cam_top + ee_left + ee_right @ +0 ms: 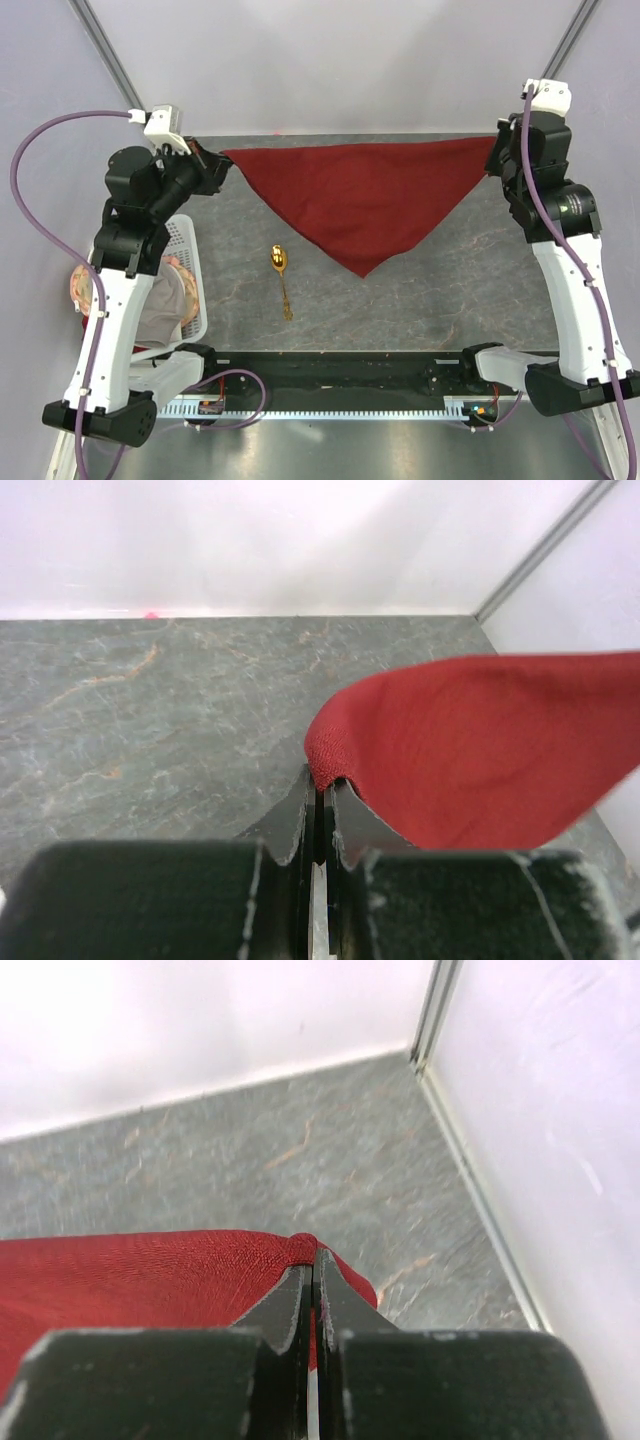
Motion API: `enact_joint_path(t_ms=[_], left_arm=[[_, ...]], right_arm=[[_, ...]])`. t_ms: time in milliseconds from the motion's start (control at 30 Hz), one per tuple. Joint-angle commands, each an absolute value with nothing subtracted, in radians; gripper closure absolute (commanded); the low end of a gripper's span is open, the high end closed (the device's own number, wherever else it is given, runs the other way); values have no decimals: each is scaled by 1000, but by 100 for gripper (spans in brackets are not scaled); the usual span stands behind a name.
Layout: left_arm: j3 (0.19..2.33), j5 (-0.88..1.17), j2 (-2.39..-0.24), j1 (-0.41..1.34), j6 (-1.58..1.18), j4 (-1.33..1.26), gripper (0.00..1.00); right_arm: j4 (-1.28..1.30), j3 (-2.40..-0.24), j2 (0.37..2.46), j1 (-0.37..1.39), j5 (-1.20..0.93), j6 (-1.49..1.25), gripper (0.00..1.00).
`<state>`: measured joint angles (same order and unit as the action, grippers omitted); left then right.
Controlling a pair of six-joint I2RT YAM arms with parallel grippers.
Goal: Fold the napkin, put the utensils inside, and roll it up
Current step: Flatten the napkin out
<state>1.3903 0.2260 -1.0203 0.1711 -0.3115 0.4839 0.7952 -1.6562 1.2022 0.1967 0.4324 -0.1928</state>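
The fold is in hand: the soft dark red fabric napkin [360, 205] is spreading as a triangle over the grey marbled tabletop [450, 290], its long edge at the far side. The left gripper [222, 163] and right gripper [492, 160] are each pinching a far corner, jaws clamped on cloth. The slim gold metal spoon [281, 270] is lying near the triangle's point, untouched. Next, I judge, the grippers are needing to fold the napkin further.
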Motion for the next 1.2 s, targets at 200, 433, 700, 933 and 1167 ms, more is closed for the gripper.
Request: enact_joint_path(t_ms=[200,433,700,933,1167], left_arm=[[1218,452,-1141,153,-342,443,98],[1054,531,-1264,153,-328,429,98],[996,483,-1270,155,-256,462,98],[1002,534,-1296,156,-264,463,98],[993,509,-1279,156,-261,465,98]], right_arm=[[635,-1755,1501,45,372,-115,100],[762,-2040,1942,40,148,-132,40],[528,-1257,1580,175,20,-248,38],[445,-950,1398,340,-61,-344,52],[477,-897,1440,417,-43,-339,57]])
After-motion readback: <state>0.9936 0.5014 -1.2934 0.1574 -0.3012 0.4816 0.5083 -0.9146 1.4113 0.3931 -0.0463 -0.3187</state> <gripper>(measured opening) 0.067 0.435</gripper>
